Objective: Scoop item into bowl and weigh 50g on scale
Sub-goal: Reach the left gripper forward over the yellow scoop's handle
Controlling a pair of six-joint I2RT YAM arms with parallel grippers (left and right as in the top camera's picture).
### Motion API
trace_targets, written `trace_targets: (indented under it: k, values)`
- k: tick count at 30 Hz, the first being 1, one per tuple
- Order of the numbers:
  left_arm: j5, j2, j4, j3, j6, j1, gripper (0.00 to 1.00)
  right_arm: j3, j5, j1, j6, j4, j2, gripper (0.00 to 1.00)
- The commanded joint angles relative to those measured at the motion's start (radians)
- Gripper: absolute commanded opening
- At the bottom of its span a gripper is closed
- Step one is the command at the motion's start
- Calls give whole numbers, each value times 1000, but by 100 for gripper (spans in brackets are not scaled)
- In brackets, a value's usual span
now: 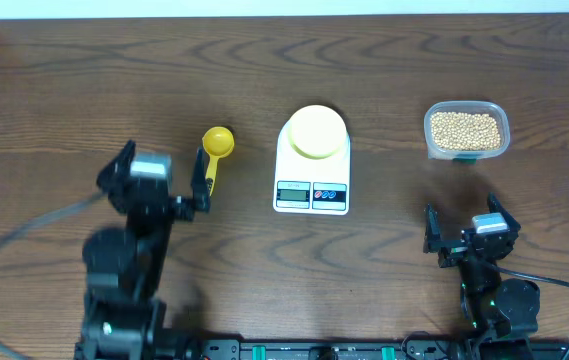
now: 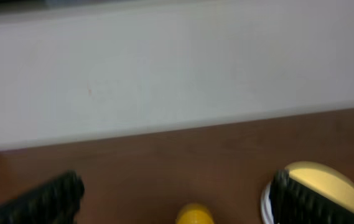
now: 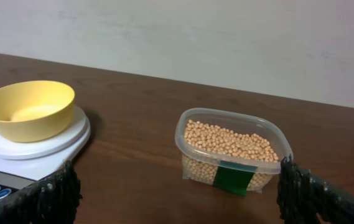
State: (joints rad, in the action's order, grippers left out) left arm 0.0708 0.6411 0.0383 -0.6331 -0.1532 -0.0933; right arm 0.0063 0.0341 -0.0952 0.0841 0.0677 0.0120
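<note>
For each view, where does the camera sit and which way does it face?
Overhead: above the table, looking straight down on the scoop, the bowl on the scale and the bean tub; both arms show, with the left gripper and right gripper open.
Left wrist: high in front of the scoop, facing the back wall; its own fingers sit at the bottom corners.
Right wrist: low, facing the bean tub and back wall; its own fingers sit at the bottom corners.
Shared: both wrist views catch the bowl.

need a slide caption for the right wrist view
Empty yellow bowl on the white scale, left of a clear tub of beans, framed by the open right end effector
</note>
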Motion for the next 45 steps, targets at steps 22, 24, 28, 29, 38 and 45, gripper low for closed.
trace_targets:
  k: [22, 24, 28, 29, 38, 45]
  values:
    - [105, 883, 495, -450, 6, 5, 98, -1, 10, -4, 0, 4, -5, 99]
    - [105, 888, 495, -450, 6, 5, 98, -1, 10, -4, 0, 4, -5, 99]
    - [105, 888, 487, -450, 6, 5, 98, -1, 10, -4, 0, 4, -5, 99]
    - [105, 888, 479, -450, 6, 5, 98, -1, 10, -4, 0, 4, -5, 99]
    - [105, 941, 426, -450, 6, 4, 98, -1, 10, -4, 0, 4, -5, 99]
    - [105, 1028, 396, -450, 6, 4, 98, -1, 10, -4, 0, 4, -5, 99]
